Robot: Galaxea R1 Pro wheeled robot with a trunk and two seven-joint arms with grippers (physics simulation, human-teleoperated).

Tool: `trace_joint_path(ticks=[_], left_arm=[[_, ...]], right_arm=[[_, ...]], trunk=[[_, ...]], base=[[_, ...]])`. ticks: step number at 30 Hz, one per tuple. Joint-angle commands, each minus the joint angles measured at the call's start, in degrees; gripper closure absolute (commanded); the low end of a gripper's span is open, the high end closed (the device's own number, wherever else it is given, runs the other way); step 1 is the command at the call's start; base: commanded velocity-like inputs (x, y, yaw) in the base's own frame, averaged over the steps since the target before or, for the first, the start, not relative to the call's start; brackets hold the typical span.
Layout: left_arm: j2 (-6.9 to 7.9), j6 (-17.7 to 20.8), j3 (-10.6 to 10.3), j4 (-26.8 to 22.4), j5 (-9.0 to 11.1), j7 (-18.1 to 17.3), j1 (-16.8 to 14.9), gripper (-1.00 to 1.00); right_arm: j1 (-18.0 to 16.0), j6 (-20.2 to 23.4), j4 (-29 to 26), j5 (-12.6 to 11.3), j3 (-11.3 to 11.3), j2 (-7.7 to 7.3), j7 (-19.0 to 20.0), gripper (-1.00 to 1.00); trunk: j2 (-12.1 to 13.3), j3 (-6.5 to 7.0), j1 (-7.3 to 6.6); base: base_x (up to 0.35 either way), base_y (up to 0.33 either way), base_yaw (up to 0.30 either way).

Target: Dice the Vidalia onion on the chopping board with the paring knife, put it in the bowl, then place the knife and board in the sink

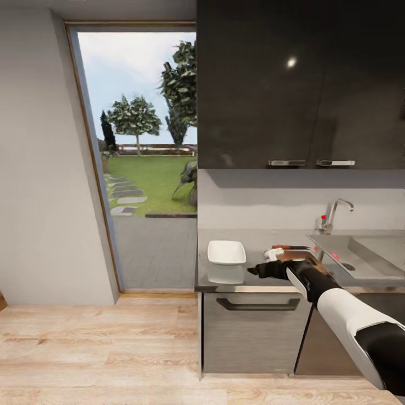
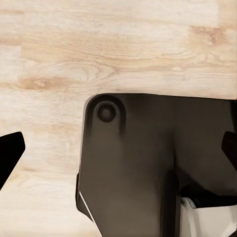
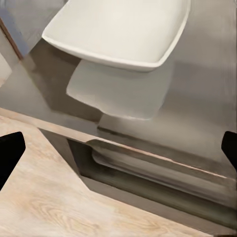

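White, shallow squarish bowl [image 1: 226, 251] rests on the glossy grey table [image 1: 253, 239], at nine o'clock from the right claw [image 1: 260, 270]. The claw's fingers are spread and empty. The dark brown wooden chopping board [image 1: 298, 256] lies just behind the claw, its long axis running left to right.

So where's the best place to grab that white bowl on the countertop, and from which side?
Probably the bowl by its near rim, coming from above and the front. It sits upright and open on the countertop, with thin flared walls one finger can slip inside. The right pincer hovers just to its right, and its fingertips look spread.
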Motion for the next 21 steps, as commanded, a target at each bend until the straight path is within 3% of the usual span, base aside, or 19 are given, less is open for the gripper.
trace_joint_path(ticks=[1,2,3,4,8,13,19,21], left_arm=[[-0.02,-0.1,0.0,-0.2,0.3,-0.1,0.0,-1.00],[-0.05,-0.2,0.0,-0.5,0.3,-0.1,0.0,-1.00],[-0.08,-1.3,0.0,-0.8,0.4,0.0,0.0,-1.00],[-0.09,-1.7,0.0,-0.8,0.4,0.0,0.0,-1.00],[-0.10,-2.4,0.0,-0.8,0.4,0.1,0.0,-1.00],[-0.11,-2.6,0.0,-0.7,0.5,0.2,0.0,-1.00],[-0.11,-2.6,0.0,-0.7,0.5,0.3,0.0,-1.00],[-0.10,-2.5,0.1,-0.7,0.5,0.3,0.0,-1.00]], right_arm=[[0.0,-0.6,0.0,-0.6,0.3,-0.01,-1.3,-1.00],[0.1,-2.5,0.1,-0.7,0.3,0.13,-4.2,-1.00],[0.1,-8.2,0.2,-1.0,0.3,0.44,-13.5,-1.00],[0.1,-10.9,0.3,-1.1,0.3,0.61,-17.3,-1.00],[0.1,-18.1,-0.1,-1.3,0.3,1.55,-26.5,-1.00],[0.1,-21.7,-2.2,-1.3,0.0,2.07,-30.2,-1.00],[0.4,-23.0,-7.5,-1.6,0.0,1.91,-30.7,-1.00],[1.4,-25.4,-8.1,-1.6,0.0,1.93,-30.7,-1.00]], trunk=[[0.0,-0.01,0.02],[0.0,-0.01,0.02],[0.0,-0.01,0.02],[0.0,-0.01,0.02],[0.0,0.00,0.02],[0.0,0.00,0.02],[0.0,0.00,0.02],[0.0,0.00,0.02]], base=[[-0.028,0.000,0.000],[-0.018,0.000,0.000],[-0.006,0.000,0.000],[-0.004,0.000,0.000],[-0.002,0.000,0.000],[0.000,0.000,0.000],[0.000,0.000,0.000],[0.000,0.000,0.000]])
